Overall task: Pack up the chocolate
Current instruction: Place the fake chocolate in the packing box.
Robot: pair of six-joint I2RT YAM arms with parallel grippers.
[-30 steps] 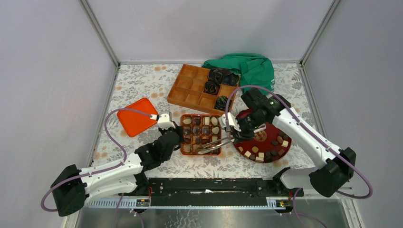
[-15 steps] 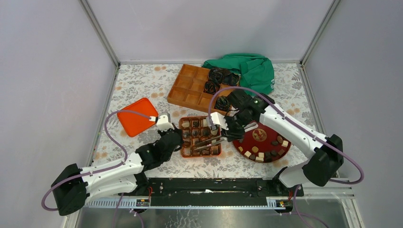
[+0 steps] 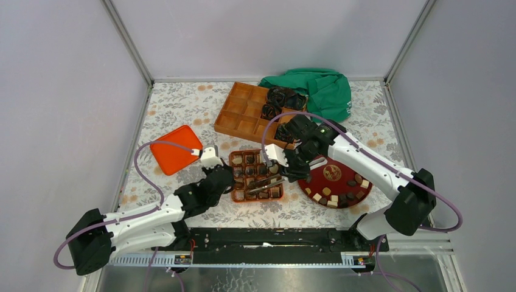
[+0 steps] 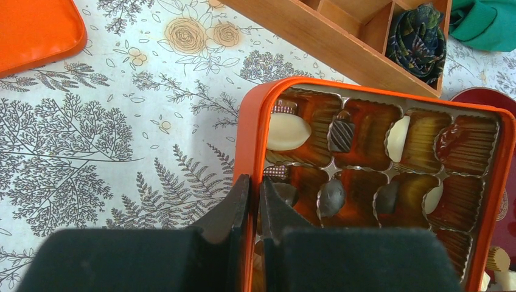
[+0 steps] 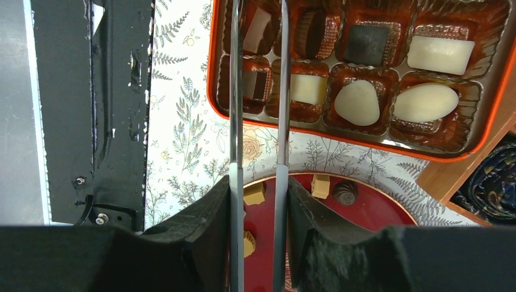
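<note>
Toward near edge, floral tablecloth [image 3: 182, 103], grey walls [image 3: 61, 91]: left gripper [image 4: 251, 185] clamps orange box [image 4: 248, 121] rim; right gripper [image 5: 258, 188] grasps metal tongs [image 5: 236, 91].

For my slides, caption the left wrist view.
Left claw pinches the orange box rim; chocolates sit in its cups, wooden tray behind.

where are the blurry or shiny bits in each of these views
Left wrist: the left claw fills the bottom edge as a dark, soft blur, while the orange box it grips is sharp. Right wrist: the right claw is just as blurred, and the tongs it holds gleam. Top external: even light, only faint shadows.
</note>
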